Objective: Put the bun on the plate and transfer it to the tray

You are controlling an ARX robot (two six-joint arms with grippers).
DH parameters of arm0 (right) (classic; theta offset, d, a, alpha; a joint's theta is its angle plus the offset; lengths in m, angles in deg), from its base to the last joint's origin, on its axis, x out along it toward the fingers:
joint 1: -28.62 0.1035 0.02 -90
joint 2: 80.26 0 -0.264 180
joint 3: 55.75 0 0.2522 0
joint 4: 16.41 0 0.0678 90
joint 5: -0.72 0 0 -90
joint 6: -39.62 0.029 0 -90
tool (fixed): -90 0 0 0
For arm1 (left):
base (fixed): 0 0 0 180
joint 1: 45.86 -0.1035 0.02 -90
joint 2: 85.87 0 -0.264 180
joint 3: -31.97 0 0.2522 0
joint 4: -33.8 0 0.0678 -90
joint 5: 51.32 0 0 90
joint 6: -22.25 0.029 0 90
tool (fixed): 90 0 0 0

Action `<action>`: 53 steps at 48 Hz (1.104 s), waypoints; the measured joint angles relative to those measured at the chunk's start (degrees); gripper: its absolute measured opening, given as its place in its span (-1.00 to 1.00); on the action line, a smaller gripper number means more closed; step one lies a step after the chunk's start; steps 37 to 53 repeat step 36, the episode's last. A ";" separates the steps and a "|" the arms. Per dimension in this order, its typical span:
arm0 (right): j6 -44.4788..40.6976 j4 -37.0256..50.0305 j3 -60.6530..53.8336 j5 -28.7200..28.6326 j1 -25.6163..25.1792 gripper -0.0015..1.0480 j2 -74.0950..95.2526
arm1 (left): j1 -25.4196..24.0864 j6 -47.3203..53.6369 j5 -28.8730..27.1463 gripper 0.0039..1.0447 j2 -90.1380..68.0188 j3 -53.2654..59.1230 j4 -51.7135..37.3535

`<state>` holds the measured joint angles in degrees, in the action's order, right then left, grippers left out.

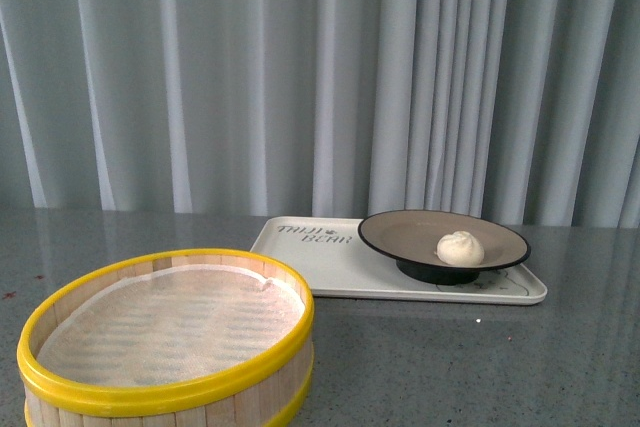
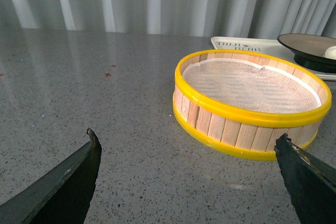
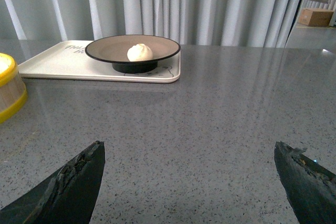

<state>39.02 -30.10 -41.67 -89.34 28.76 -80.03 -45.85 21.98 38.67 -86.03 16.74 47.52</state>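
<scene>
The cream-white bun (image 1: pixel 460 247) lies on the brown, black-rimmed plate (image 1: pixel 400 233). The plate stands on the right half of the cream-white tray (image 1: pixel 310 257). In the right wrist view the bun (image 3: pixel 139 52), plate (image 3: pixel 105 50) and tray (image 3: pixel 58 61) lie far ahead of my right gripper (image 3: pixel 189 148), which is open and empty over the grey table. My left gripper (image 2: pixel 188 140) is open and empty, close beside the steamer basket. The plate's edge (image 2: pixel 299 43), a bit of the bun (image 2: pixel 330 52) and the tray corner (image 2: pixel 231 44) show in the left wrist view. Neither arm shows in the front view.
A yellow-rimmed wooden steamer basket (image 1: pixel 160 402) with a white liner stands at the near left; it also shows in the left wrist view (image 2: pixel 220 124) and at the edge of the right wrist view (image 3: pixel 8 95). Grey curtains (image 1: pixel 300 67) hang behind the table.
</scene>
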 joint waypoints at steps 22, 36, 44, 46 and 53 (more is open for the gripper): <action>0.00 0.00 0.00 0.00 0.00 0.83 0.00 | 0.00 0.00 0.00 0.88 0.00 0.00 0.00; 0.00 0.00 0.00 0.00 -0.02 0.83 0.00 | 0.00 0.00 0.00 0.88 0.00 0.00 0.00; 0.00 0.00 0.00 0.00 -0.02 0.83 0.00 | 0.00 0.00 0.00 0.88 0.00 0.00 0.00; 0.00 0.00 0.00 0.00 -0.02 0.83 0.00 | 0.00 0.00 0.00 0.88 0.00 0.00 0.00; 0.00 0.00 0.00 0.00 -0.02 0.83 0.00 | 0.00 0.00 0.00 0.88 0.00 0.00 0.00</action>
